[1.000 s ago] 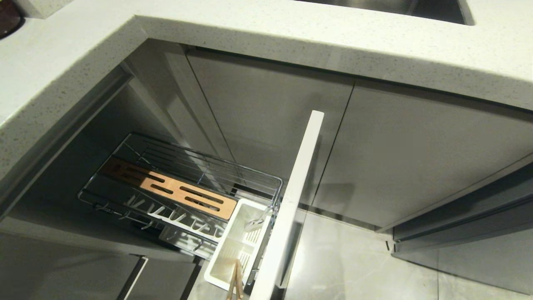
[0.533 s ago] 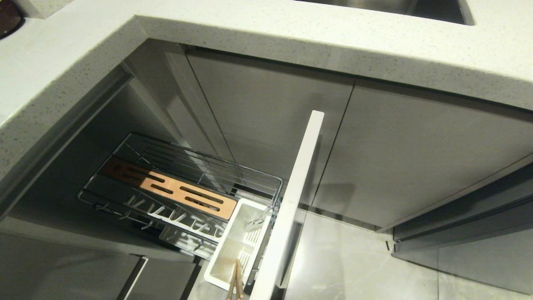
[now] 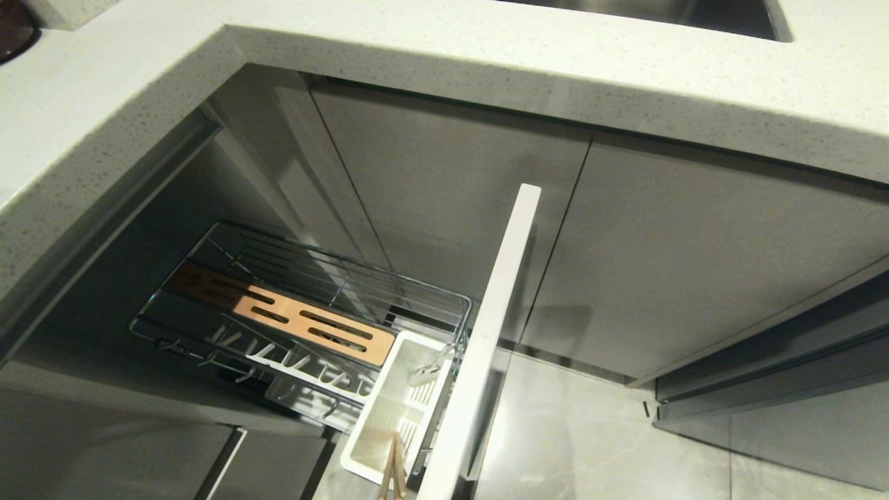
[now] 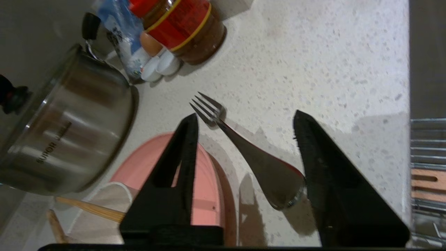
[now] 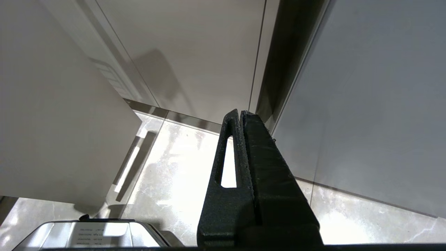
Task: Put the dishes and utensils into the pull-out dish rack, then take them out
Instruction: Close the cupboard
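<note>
In the left wrist view my left gripper (image 4: 245,116) stands open over the speckled countertop (image 4: 313,52). The silver fork (image 4: 264,167) lies slanted between its fingers, tines on the counter, handle end right beside one finger (image 4: 324,167). The pale-pink plate (image 4: 205,188) sits behind the other finger, with the off-white bowl (image 4: 108,198) and wooden chopsticks (image 4: 89,208) beside it. In the head view the pull-out dish rack (image 3: 347,285) is drawn out, with its wooden strip (image 3: 305,323) and white caddy (image 3: 368,444); two wooden sticks (image 3: 392,472) poke up in the caddy. My right gripper (image 5: 241,113) is shut and empty near the floor.
A lidded steel pot (image 4: 62,132) and a red-labelled jar (image 4: 188,31) stand on the counter beyond the fork. The rack's pale drawer front (image 3: 486,333) juts out edge-on below the counter. The sink (image 3: 660,10) lies at the far edge. Neither arm shows in the head view.
</note>
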Robot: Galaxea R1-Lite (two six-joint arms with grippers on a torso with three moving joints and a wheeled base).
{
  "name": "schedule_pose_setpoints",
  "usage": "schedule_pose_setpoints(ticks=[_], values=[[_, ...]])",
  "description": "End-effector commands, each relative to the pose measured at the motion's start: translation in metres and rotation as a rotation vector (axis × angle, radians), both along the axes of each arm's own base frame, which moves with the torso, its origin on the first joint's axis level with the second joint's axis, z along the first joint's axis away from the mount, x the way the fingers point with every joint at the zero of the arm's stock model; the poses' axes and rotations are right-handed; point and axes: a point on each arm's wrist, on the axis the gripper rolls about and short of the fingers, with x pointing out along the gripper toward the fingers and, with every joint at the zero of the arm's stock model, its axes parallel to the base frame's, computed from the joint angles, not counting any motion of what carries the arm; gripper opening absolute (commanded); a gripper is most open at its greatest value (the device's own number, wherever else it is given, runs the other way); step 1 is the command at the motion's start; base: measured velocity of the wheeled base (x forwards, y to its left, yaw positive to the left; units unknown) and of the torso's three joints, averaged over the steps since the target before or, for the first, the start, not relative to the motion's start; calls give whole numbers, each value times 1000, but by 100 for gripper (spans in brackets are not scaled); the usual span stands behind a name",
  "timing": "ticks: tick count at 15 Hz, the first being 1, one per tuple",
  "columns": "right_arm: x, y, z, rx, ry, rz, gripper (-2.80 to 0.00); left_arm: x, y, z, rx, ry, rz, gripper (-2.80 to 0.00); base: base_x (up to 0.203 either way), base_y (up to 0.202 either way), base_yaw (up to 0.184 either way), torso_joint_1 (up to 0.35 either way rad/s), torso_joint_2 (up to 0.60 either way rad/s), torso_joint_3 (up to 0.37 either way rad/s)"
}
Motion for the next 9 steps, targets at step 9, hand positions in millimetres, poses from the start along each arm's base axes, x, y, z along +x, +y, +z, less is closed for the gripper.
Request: schedule_pose_setpoints(ticks=[9], values=[[2, 0, -8, 0, 27, 0, -280, -23, -19, 47, 40, -173, -100, 0, 0, 0, 0, 0, 0, 0]])
